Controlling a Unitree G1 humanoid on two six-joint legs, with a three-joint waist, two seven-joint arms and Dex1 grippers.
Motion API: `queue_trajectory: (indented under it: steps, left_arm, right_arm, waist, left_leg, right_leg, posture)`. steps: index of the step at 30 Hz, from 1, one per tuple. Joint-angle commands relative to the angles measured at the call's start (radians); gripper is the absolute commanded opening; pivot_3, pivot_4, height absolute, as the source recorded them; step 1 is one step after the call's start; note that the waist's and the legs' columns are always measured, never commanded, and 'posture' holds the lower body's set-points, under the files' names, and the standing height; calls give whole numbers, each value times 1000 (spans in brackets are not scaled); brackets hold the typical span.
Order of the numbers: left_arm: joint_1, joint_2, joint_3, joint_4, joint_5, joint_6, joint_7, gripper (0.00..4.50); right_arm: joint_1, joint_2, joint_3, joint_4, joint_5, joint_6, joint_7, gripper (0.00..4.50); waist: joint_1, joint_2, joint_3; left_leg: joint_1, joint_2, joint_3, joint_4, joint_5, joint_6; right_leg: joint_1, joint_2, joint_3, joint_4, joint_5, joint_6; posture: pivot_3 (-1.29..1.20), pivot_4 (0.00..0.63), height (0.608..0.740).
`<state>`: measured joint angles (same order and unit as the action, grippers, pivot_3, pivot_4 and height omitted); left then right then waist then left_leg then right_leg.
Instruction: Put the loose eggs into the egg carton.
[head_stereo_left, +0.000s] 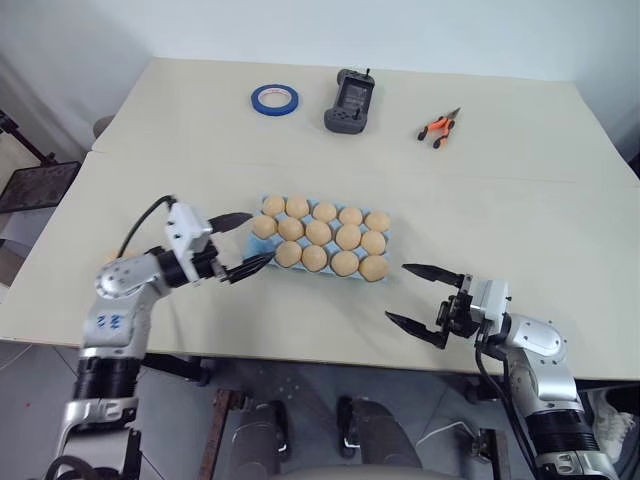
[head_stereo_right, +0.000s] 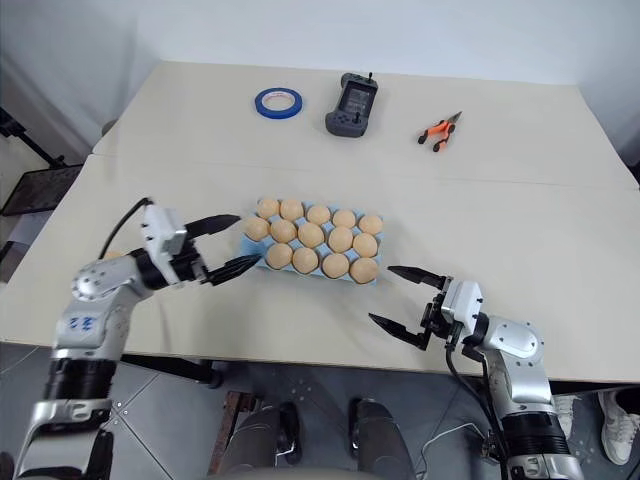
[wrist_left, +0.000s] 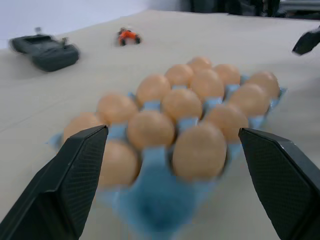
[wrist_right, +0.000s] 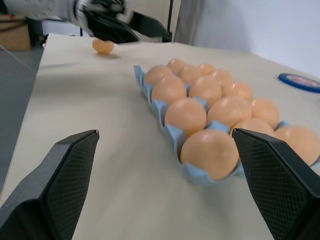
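Carton (wrist_right: 172, 136): light blue, mid-table, long side running left to right.
Eggs (head_stereo_left: 318, 233): pale tan-orange, smooth and alike, seated one to a cup. Fourteen count as filled.
Empty cup: seemingly the near-left corner, right at the left fingertips.
Loose egg (wrist_right: 102, 46): on the table well left of the carton, mostly hidden behind the left arm.
Left gripper (head_stereo_left: 258, 237): fingers spread wide, nothing between them. It aims at the carton's left end, probably because the last cup is there.
Right gripper (head_stereo_left: 397, 291): fingers apart and empty, parked near-right of the carton, likely waiting clear.
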<state>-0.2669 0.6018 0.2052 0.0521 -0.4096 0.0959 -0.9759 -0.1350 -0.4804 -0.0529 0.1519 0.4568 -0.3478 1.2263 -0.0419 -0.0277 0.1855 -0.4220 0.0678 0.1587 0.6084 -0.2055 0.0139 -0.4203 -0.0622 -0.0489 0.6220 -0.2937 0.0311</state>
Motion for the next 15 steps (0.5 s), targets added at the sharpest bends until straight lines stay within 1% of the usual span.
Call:
queue_trajectory:
  steps: [1, 4, 7, 11, 15]
  left_arm:
    - [118, 64, 134, -107, -64, -23, -32, 4457]
    - [221, 98, 216, -133, -82, -37, -41, 4457]
    - [328, 113, 258, -172, -84, -32, -49, 4457]
    - [399, 75, 310, -205, -87, -32, 29, 4457]
    - [434, -13, 383, -230, -69, -33, 203, 4457]
  right_arm:
    - [-11, -38, -42, 1, 37, -4, 35, 4500]
    - [-19, -51, -52, 14, 46, -1, 52, 4500]
    - [-29, -54, -60, 33, 48, 2, 61, 4500]
    - [-49, -47, -57, 70, 49, 0, 75, 4500]
    - [-81, -44, -53, 101, 48, -3, 93, 4500]
  waist:
    - [-2, 0, 0]
    - [-1, 1, 0]
    - [0, 1, 0]
    - [-1, 1, 0]
    - [-1, 1, 0]
  left_leg:
    - [0, 0, 0, -1, 0, 0]
    - [0, 0, 0, -1, 0, 0]
    - [0, 0, 0, -2, 0, 0]
    - [-1, -1, 1, -12, 0, 0]
    - [-1, -2, 1, -13, 0, 0]
  right_leg:
    - [0, 0, 0, 0, -2, -4]
    - [0, -1, 0, -1, -5, -8]
    - [0, -1, 0, -4, -5, -9]
    - [0, -1, 1, -18, -3, -7]
    - [0, -1, 1, -16, -3, -8]
  posture:
    - [0, 150, 740]
    - [0, 150, 740]
    - [0, 150, 740]
    - [0, 150, 740]
    - [0, 150, 740]
